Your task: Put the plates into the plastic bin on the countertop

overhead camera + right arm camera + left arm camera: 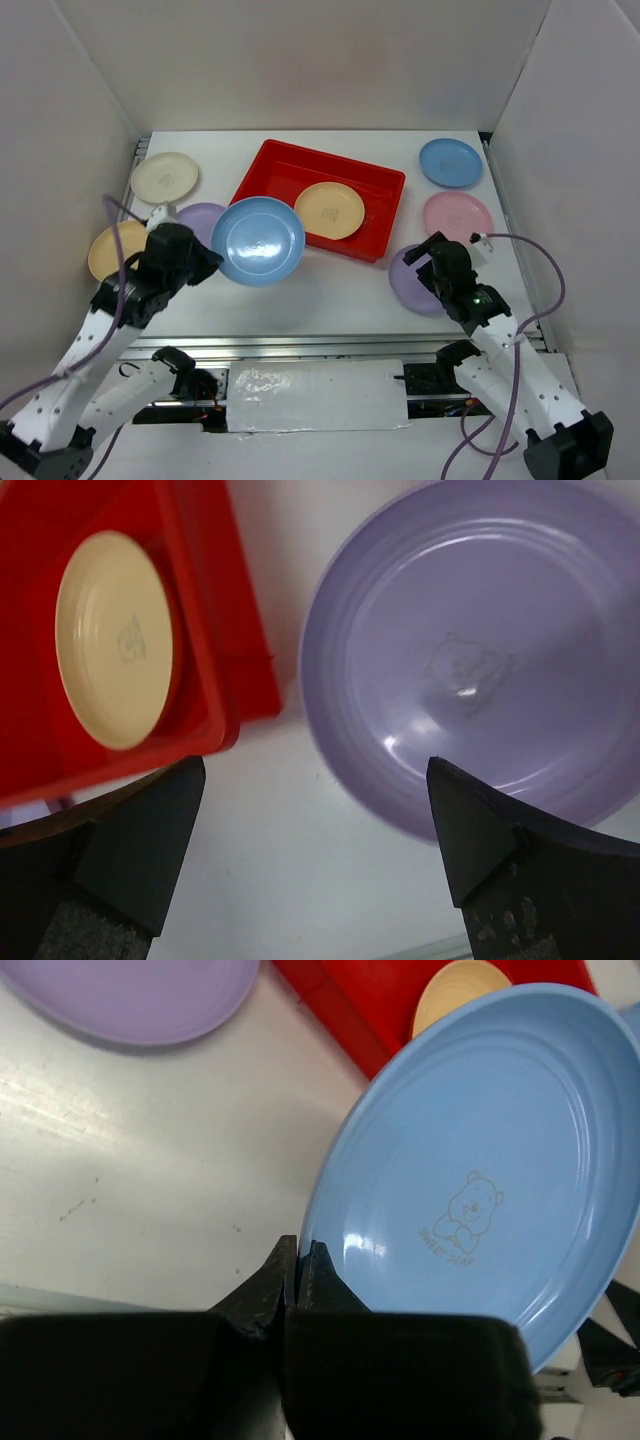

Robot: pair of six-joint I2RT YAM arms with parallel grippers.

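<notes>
Fingers (265, 1290) of left gripper (298, 1265) pinched tight on blue plate (480, 1160) rim at its 8 o'clock, so plate held tilted above countertop (150, 1180); plastic bin (280, 180) at 2 o'clock, yellow plate (329, 210) already inside. Right gripper (315, 780) spread wide over purple plate (470, 650), nothing grabbed.

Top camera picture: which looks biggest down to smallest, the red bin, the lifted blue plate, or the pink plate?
1. red bin
2. lifted blue plate
3. pink plate
Blue is raised nearer the camera, so it may really match pink.
</notes>
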